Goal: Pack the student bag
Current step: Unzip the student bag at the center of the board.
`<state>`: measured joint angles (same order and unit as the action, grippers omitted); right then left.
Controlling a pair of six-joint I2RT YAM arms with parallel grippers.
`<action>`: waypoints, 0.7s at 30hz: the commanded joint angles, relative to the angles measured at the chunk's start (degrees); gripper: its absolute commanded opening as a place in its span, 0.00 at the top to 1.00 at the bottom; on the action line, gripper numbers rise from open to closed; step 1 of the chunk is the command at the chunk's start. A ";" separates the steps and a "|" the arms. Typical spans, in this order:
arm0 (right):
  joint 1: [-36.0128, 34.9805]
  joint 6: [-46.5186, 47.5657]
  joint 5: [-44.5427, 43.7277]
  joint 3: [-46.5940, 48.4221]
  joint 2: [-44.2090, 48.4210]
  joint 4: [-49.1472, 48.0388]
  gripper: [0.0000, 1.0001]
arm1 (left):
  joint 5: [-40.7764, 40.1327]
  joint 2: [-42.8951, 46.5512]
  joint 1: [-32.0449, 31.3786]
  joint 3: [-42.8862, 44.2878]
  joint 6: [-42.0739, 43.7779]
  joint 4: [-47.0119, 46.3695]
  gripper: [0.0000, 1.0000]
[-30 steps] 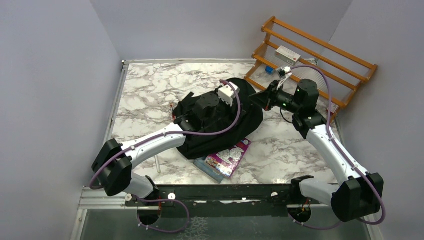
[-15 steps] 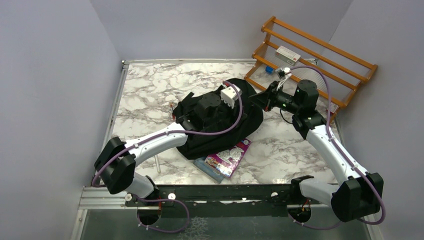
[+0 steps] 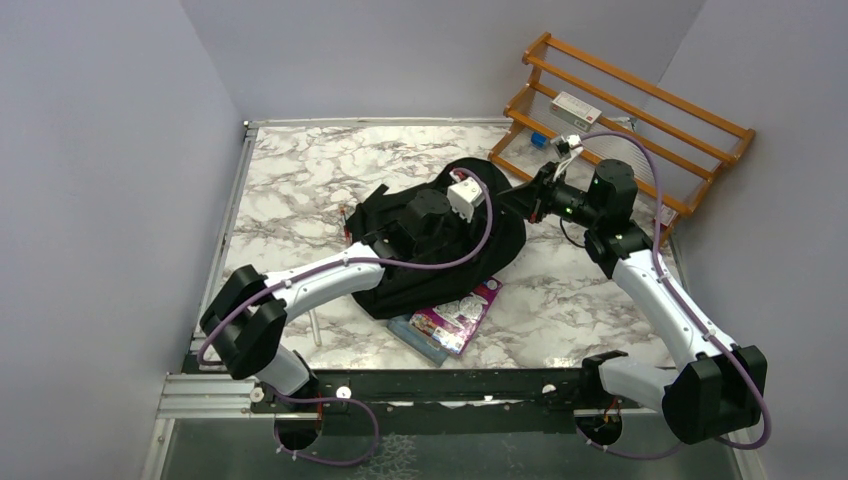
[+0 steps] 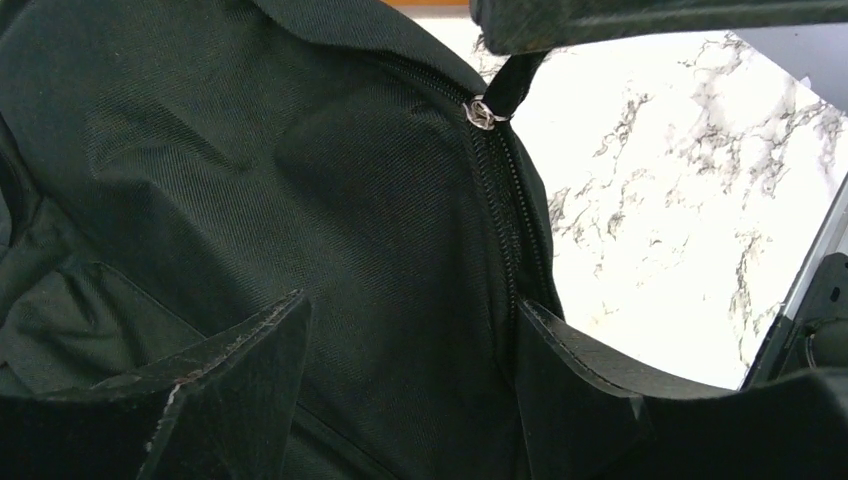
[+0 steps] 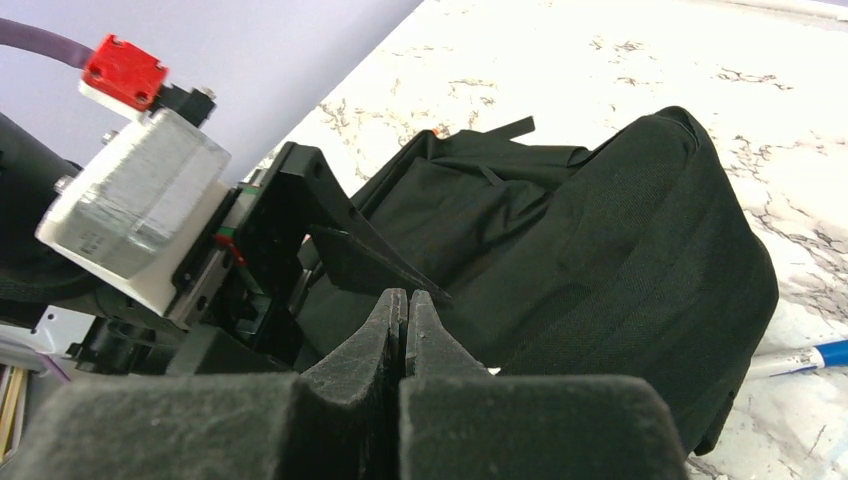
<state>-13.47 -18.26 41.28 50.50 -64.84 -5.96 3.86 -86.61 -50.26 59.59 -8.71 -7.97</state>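
On the marbled table point(image 3: 300, 180), the student bag point(image 3: 500, 245) lies slumped near the middle, its black fabric spreading from the centre towards the right arm. The wooden rack point(image 3: 640, 110) stands behind it at the far right corner.

The left gripper point(image 4: 410, 300) hangs low over the bag with its jaws well apart. Dark cloth and a run of zipper teeth lie between the two fingers point(image 4: 230, 370), which grip nothing.

From the other side, the right gripper point(image 5: 405, 300) reaches in with its jaws pressed fully together. The left wrist view shows the zip pull point(image 4: 508, 85) rising taut from the silver slider point(image 4: 483, 112) straight into those closed fingers. The pinch itself is hidden in the right arm's own view.

A purple-and-white booklet point(image 3: 455, 315) lies at the bag's near edge, one corner tucked under the fabric. A blue-and-white pen point(image 5: 810, 357) rests on the marble just beside the bag.
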 commanded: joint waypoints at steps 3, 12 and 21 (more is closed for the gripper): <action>0.11 -1.66 3.04 -0.19 1.58 -2.63 0.99 | 0.51 -1.86 -0.10 2.90 1.21 1.12 0.31; 0.12 -2.26 -4.80 -1.30 3.59 -0.51 0.99 | 3.59 -3.25 -0.10 4.56 1.83 1.73 0.90; 0.12 -4.76 -23.41 3.14 -1.45 3.81 0.99 | 10.44 -0.33 -1.83 -0.87 6.40 -1.30 1.00</action>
<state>-13.47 -21.50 27.05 49.63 -63.75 -3.22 10.24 -89.54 -50.52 61.71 -5.89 -7.55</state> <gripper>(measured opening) 0.016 0.023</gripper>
